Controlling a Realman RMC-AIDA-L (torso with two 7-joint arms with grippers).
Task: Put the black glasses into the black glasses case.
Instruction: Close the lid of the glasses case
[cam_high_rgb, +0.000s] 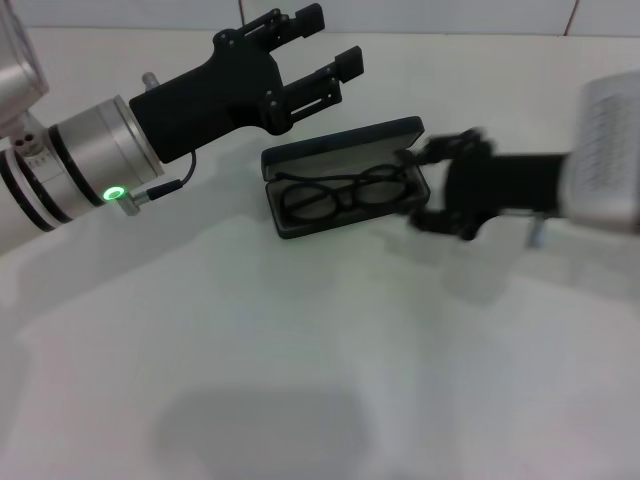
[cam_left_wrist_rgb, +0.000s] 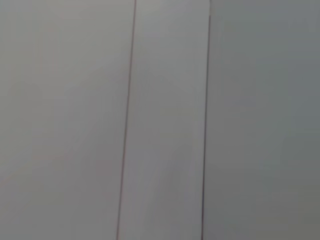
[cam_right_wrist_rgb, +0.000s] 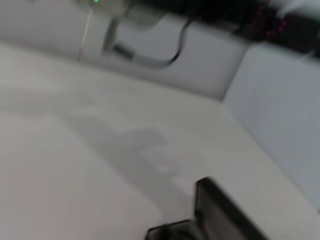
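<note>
Black glasses lengthwise in black glasses case

There is one black glasses case, lying open on the one white table. One pair of black glasses and two grippers show.

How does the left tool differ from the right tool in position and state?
The left tool is raised behind the case and apart from it, while the right tool sits low at the case's right end. The left tool's fingers are spread open and hold nothing; the right tool is partly open, and whether it is still opening cannot be told. Both are black, and neither holds the glasses, which lie inside the open case.
</note>
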